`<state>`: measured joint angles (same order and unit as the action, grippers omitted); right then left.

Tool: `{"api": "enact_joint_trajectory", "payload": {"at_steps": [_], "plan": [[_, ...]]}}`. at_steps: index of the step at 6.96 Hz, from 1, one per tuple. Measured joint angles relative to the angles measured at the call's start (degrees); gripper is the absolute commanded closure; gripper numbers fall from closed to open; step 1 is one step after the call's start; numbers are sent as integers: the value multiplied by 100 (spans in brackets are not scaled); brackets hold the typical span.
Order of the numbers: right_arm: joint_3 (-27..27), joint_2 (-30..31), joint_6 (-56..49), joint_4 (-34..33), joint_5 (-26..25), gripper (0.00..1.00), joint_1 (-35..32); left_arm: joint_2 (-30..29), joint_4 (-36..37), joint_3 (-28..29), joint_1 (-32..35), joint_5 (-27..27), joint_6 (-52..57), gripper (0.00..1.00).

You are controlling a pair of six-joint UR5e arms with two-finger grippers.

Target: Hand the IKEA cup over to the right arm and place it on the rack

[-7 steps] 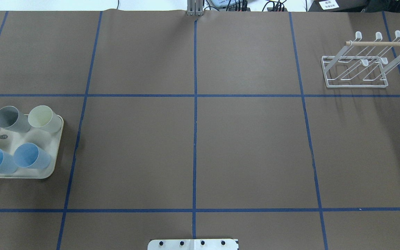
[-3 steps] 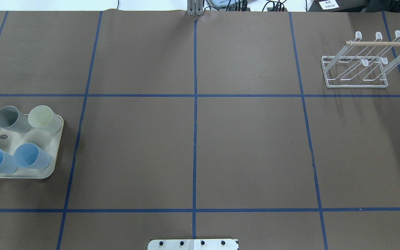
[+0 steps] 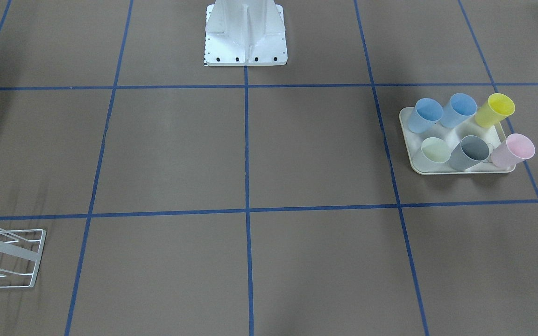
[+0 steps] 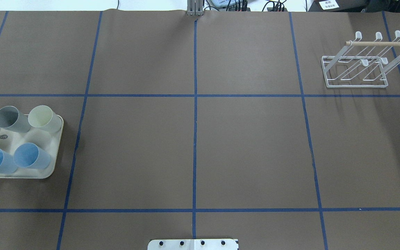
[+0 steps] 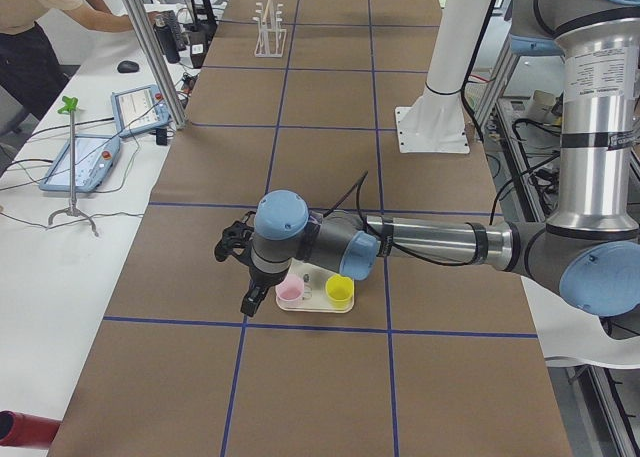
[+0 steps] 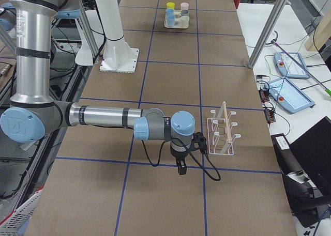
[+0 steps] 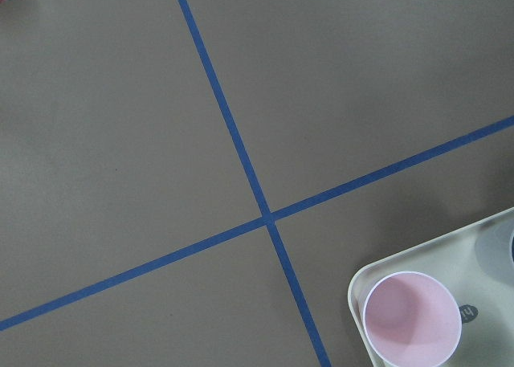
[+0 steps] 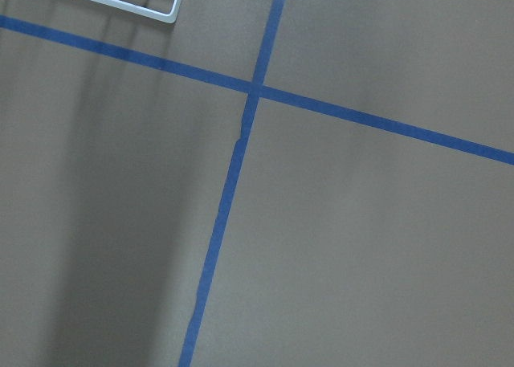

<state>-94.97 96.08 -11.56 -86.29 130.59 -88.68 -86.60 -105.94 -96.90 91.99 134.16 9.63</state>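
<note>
Left gripper (image 5: 254,299) is hanging fingers-down off the near left arm (image 5: 430,245) in the left side view. Only that side view is catching it, so cannot tell if the fingers are spread or pressed together. Pink cup (image 5: 290,291) is sitting upright just beside those fingers, on the robot's side of them, in a corner of the cream tray (image 5: 315,309). Left wrist view is showing the same pink cup mouth-up at its lower right, inside the tray corner. Yellow cup (image 3: 495,109) is standing next to the pink one. Two blue cups (image 3: 425,115), a pale green cup (image 3: 434,151) and a grey cup (image 3: 470,152) are filling the tray farther from the fingers, all upright.

Right gripper (image 6: 180,168) is pointing down over bare brown table (image 4: 248,146) at the other end, well apart from the tray. Side view only again, so cannot tell the finger state. Rack (image 6: 222,135) is standing near those fingers, on the side away from the robot, not touching. Right wrist view is catching just a white rack corner at its top edge, plus crossing blue tape lines (image 8: 255,87).
</note>
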Motion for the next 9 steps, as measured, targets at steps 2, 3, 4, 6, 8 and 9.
{"api": "enact_joint_trajectory", "payload": {"at_steps": [2, 3, 4, 6, 8, 9], "plan": [[-3, 49, -15, 517, 214, 0, 0, -361, 24, 160, 29, -41, -78, 0], [-112, 72, 22, 817, 319, 0, 0, -449, 3, 237, 31, 1, -160, 0], [-388, 90, 192, 986, 368, 0, 12, -478, -59, 260, 26, 52, -221, 0], [-1046, 135, 876, 1105, 784, 0, 205, -430, -398, 322, -272, 82, -265, 0], [-1368, 190, 1877, 1399, 1153, 0, 672, -228, -784, 544, -732, 51, -655, 0], [-1661, 244, 2592, 1467, 659, 0, 1185, -58, -1318, 670, -1019, -92, -1229, 0]]}}
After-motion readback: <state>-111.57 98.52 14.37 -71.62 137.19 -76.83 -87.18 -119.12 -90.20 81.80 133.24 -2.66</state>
